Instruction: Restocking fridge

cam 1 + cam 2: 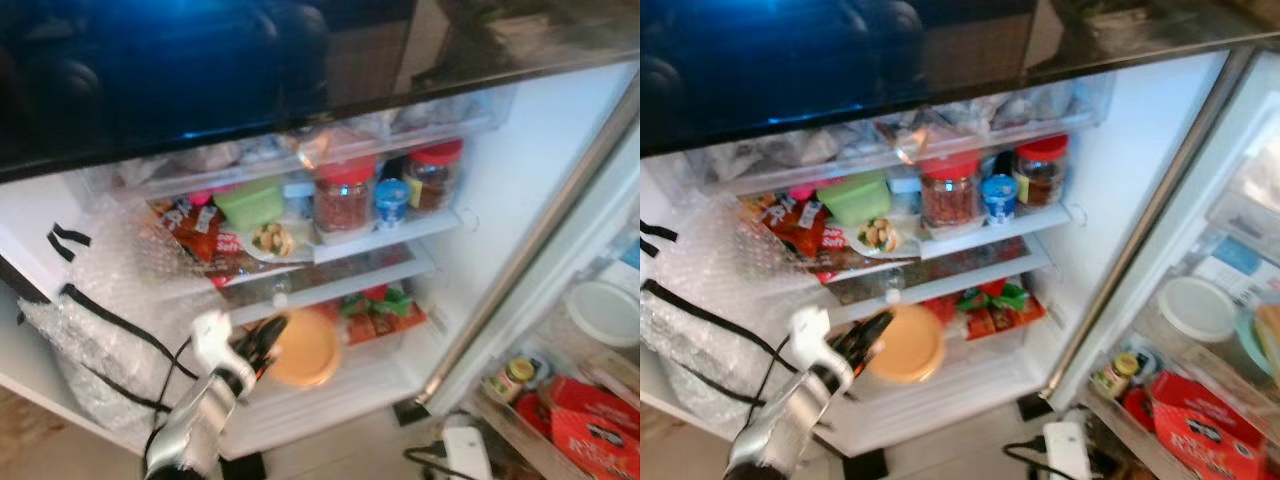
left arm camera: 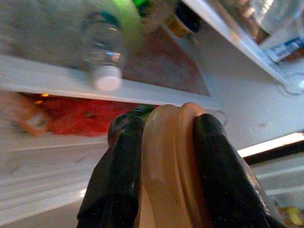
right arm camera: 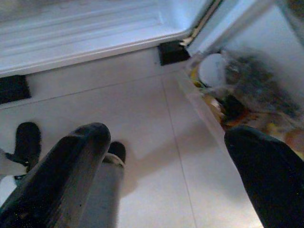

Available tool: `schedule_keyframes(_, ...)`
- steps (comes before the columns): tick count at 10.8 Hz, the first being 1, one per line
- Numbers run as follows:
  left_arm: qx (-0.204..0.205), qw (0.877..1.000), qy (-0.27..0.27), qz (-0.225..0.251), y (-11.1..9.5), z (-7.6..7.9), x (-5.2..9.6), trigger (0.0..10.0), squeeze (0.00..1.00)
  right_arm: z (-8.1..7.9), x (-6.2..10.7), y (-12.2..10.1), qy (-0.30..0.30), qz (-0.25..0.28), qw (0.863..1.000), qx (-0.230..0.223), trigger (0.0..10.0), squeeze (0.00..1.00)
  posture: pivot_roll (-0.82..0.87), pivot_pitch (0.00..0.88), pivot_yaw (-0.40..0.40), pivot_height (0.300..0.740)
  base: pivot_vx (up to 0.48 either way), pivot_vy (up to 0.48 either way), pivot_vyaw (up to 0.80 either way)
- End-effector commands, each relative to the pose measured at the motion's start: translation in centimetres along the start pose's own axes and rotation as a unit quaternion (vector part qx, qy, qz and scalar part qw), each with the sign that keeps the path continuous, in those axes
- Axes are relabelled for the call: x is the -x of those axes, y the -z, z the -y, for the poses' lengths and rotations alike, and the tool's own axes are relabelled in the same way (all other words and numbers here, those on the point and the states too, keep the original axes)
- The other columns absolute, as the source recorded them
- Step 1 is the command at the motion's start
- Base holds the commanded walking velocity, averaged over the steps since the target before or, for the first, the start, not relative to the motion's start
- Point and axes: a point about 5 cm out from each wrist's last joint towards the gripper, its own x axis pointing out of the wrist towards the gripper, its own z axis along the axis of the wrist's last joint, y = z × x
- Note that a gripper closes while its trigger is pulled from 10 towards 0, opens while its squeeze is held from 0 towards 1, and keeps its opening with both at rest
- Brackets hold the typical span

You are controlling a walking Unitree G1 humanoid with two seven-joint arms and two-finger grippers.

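Two left gripper (image 2: 164,166) fingers pinch an orange container (image 1: 303,349) (seemingly lidded).

Upper fridge shelf (image 1: 400,236): two red-lidded jars (image 1: 343,195), small blue-lidded tub (image 1: 391,202), green container (image 1: 250,203), plate of food (image 1: 270,240), red snack packets (image 1: 200,230). Glass shelf beneath (image 1: 340,282): a clear bottle (image 2: 102,52) on its side. Door rack (image 1: 560,420): red carton (image 1: 595,420), small jar (image 1: 508,378).

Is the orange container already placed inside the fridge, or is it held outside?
Held, not yet placed. The left end effector is clamped on the orange container, in front of the bottom shelf.
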Motion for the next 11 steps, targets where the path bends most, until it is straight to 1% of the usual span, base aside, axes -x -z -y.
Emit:
schedule_keyframes(1,-0.006,1.0,-0.006,0.011,-0.5,0.0,0.1,10.0,0.0,0.2,0.1,0.6,0.002,-0.009,1.0,0.0,10.0,0.0,-0.03,0.033,0.031,0.74,0.0,0.0,0.0)
schedule_keyframes(2,-0.005,1.0,-0.014,0.012,-0.4,-0.2,0.3,10.0,0.0,1.2,0.1,0.5,0.007,-0.007,1.0,-0.006,10.0,0.0,-0.03,0.033,0.031,0.74,0.0,0.0,0.0)
schedule_keyframes(5,-0.003,0.999,-0.033,0.023,-0.5,-0.5,0.4,10.0,0.0,1.5,0.2,0.6,0.006,-0.006,1.0,-0.003,10.0,0.0,-0.03,0.036,0.034,0.74,0.0,0.0,0.0)
schedule_keyframes(6,-0.003,0.999,-0.038,0.027,-0.6,-0.6,0.4,10.0,0.0,1.4,0.2,0.6,0.003,-0.003,1.0,0.0,10.0,0.0,-0.03,0.036,0.034,0.74,0.0,0.0,0.0)
schedule_keyframes(8,-0.005,0.999,-0.041,0.028,-0.7,-0.7,0.4,10.0,0.0,0.8,0.2,0.4,-0.006,0.006,1.0,0.001,10.0,0.0,-0.03,0.036,0.033,0.74,0.0,-0.283,0.8)
schedule_keyframes(10,-0.004,0.999,-0.043,0.03,-0.7,-0.6,0.3,10.0,0.0,0.5,0.1,-0.1,-0.011,0.013,1.0,-0.004,10.0,0.0,-0.03,0.035,0.031,0.74,0.0,-0.283,0.0)
schedule_keyframes(11,-0.003,0.998,-0.045,0.032,-0.7,-0.7,0.3,10.0,0.0,0.5,0.1,-0.2,-0.013,0.016,1.0,-0.004,10.0,0.0,-0.03,0.036,0.029,0.74,0.0,0.0,0.0)
